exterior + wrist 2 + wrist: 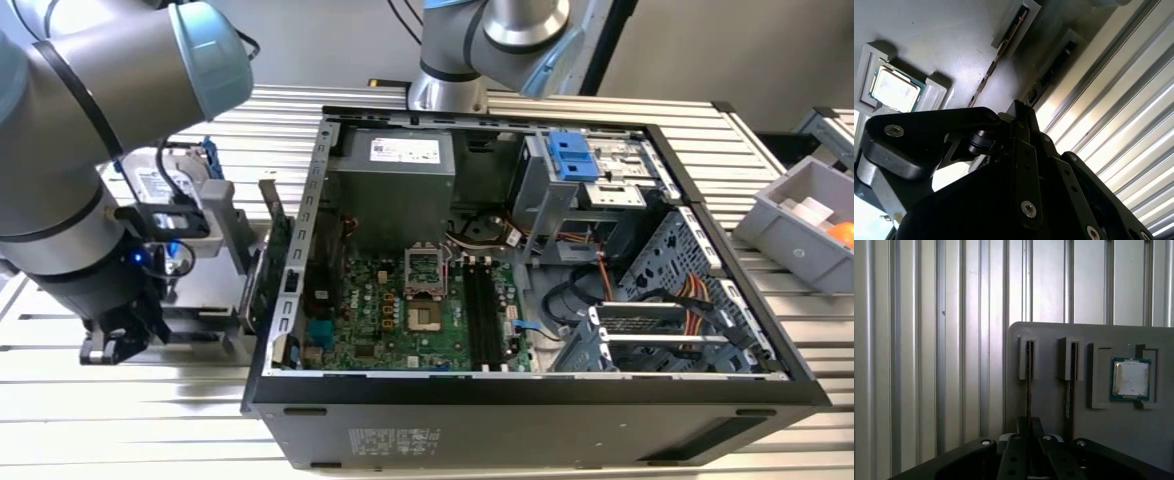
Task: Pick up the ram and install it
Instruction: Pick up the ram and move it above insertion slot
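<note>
Exterior view first: you see the arm reaching down at that view's left, its gripper [118, 342] low over the slatted metal table [107, 420], just beside the outer wall of the open computer case [534, 402]. Inside the case, the motherboard's long dark memory slots [481, 312] lie near the middle. A grey bin [798, 215] sits well apart at that view's right.

In the first wrist view you look along the gripper [1029, 424] at a grey holder plate [1104, 440] lying on the table [929, 365]. The ram [1029, 385] stands on edge in the slot farther from the processor [1130, 378], and a second stick [1069, 390] stands in the slot between them. The tool is narrow: its fingers [1023, 426] sit closed on either side of the ram's thin edge, at the end nearest the camera. The ram itself is seated in its slot.

In the second wrist view you find the same grip: the gripper [1021, 112] meets the end of the ram [1048, 77], with the processor [896, 90] in its pocket on the holder plate [954, 40].
</note>
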### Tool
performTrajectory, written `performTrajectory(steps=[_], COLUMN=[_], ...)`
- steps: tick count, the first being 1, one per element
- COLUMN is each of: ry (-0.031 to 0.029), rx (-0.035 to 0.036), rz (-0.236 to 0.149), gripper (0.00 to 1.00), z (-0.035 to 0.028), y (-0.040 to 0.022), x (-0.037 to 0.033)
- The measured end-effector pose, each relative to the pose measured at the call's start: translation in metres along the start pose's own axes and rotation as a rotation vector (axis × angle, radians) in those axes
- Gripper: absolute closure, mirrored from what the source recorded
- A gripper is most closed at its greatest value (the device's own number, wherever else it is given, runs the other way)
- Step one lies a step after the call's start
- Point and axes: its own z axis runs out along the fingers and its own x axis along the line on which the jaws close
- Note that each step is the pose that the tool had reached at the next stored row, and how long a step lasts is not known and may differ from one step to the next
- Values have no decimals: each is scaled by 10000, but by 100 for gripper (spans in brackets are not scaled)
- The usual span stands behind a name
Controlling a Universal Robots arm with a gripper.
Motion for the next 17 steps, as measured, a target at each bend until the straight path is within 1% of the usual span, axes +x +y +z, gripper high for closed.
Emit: performTrajectory(steps=[10, 17], ry=[2, 0], rx=[-2, -1], rz=[0, 0], gripper=[100, 100], z=[-41, -99], y=[2, 5], x=[-2, -6])
